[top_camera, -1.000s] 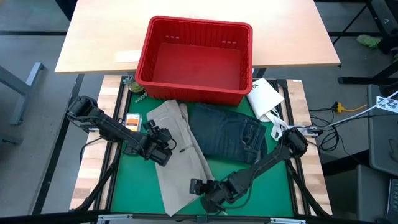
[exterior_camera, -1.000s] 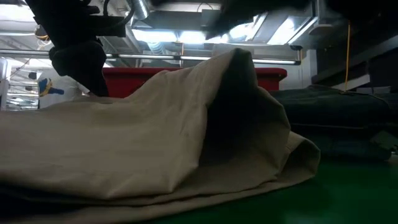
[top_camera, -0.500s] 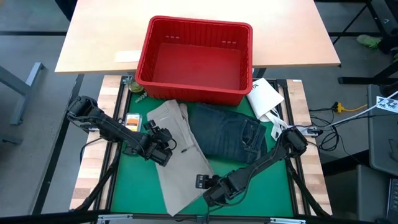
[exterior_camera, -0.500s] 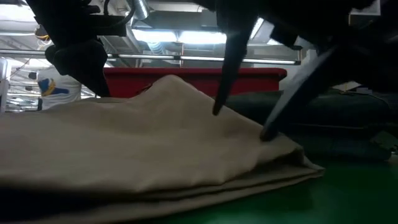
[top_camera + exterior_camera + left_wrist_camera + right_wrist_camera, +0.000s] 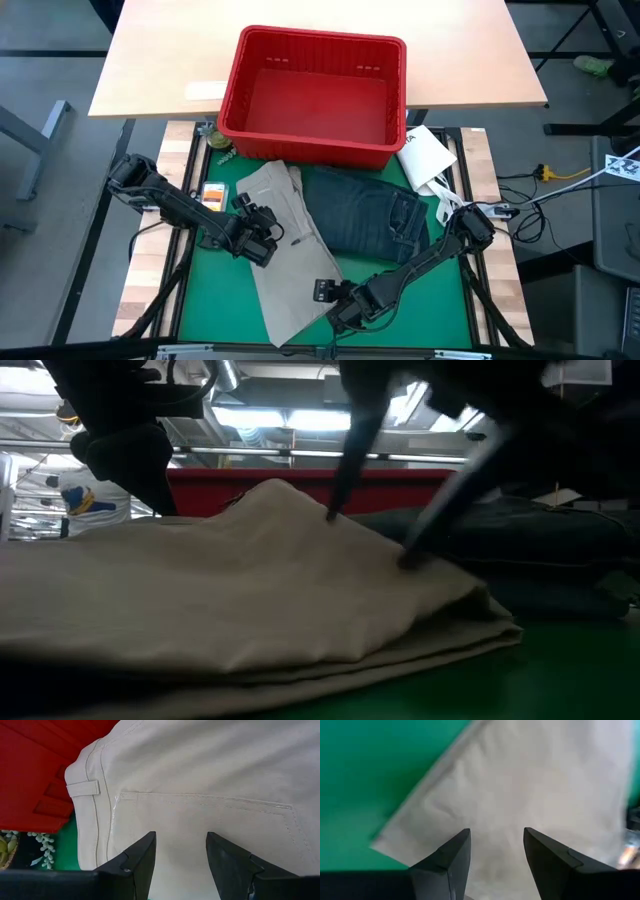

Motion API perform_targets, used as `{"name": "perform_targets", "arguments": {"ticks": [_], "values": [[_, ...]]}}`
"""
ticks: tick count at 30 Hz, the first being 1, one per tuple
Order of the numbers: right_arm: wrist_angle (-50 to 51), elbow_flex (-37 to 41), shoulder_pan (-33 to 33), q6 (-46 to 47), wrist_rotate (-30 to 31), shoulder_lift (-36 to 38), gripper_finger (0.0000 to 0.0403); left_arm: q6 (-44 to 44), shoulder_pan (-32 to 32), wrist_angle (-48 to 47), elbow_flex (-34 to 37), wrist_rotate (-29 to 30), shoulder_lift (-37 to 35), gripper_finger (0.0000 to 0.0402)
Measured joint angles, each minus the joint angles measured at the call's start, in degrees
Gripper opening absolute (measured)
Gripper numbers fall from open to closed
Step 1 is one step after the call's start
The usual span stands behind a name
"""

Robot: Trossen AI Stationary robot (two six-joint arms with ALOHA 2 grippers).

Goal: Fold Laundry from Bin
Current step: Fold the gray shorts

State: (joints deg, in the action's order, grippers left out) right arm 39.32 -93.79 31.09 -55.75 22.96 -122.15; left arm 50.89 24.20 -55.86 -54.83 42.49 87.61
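Observation:
Tan khaki trousers [image 5: 290, 262] lie lengthwise on the green mat [image 5: 400, 320], waistband toward the red bin [image 5: 320, 35]. Folded dark blue jeans [image 5: 365, 215] lie beside them on the right. My left gripper [image 5: 272, 240] stands open over the trousers' seat, by a back pocket seam [image 5: 210, 800] and a belt loop [image 5: 82, 787]. My right gripper [image 5: 322, 292] is open on the trouser leg [image 5: 530, 780], close to its right edge [image 5: 420, 795]. The bin shows nothing inside. My right gripper sets both open fingertips [image 5: 408, 558] on the upper face of the trouser leg [image 5: 380, 575], slanting down from the near right. Nothing is between the fingers. The leg lies flat on the mat in several layers. My left gripper's fingertips stand at the cloth; I cannot tell whether they touch.
A white packet [image 5: 425, 155] lies at the mat's far right corner next to the bin. A small orange item [image 5: 212, 193] and a green trinket [image 5: 220, 142] lie at the far left. The bin sits across the gap to a light wooden table [image 5: 160, 70].
A tall fold of the trouser leg that stood up near my right gripper has dropped flat onto the layers below. My right gripper has come down onto that leg with its fingers spread, then shifted a little toward the bin. My left gripper has kept still.

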Motion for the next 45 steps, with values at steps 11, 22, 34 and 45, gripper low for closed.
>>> {"name": "perform_targets", "arguments": {"ticks": [11, 22, 34, 45], "values": [[8.06, -5.43, 0.17, 3.14, -4.6, 0.02, 0.0184, 0.02, -0.01, 0.02, 0.0, 0.01, 0.0, 0.0169], [13.08, -4.76, 1.73, 4.48, -9.59, 0.02, 0.0184, 0.06, 0.01, 0.21, 0.0, 0.01, 0.0, 0.0169], [8.44, 1.64, 1.44, 4.33, -9.06, 0.02, 0.0184, 0.02, -0.01, 0.94, 0.0, 0.01, 0.0, 0.0169], [5.88, 7.03, 0.09, 2.78, -7.81, 0.28, 0.0184, 0.0, -0.01, 1.55, -0.02, -0.01, 0.0, 0.0169]]}}
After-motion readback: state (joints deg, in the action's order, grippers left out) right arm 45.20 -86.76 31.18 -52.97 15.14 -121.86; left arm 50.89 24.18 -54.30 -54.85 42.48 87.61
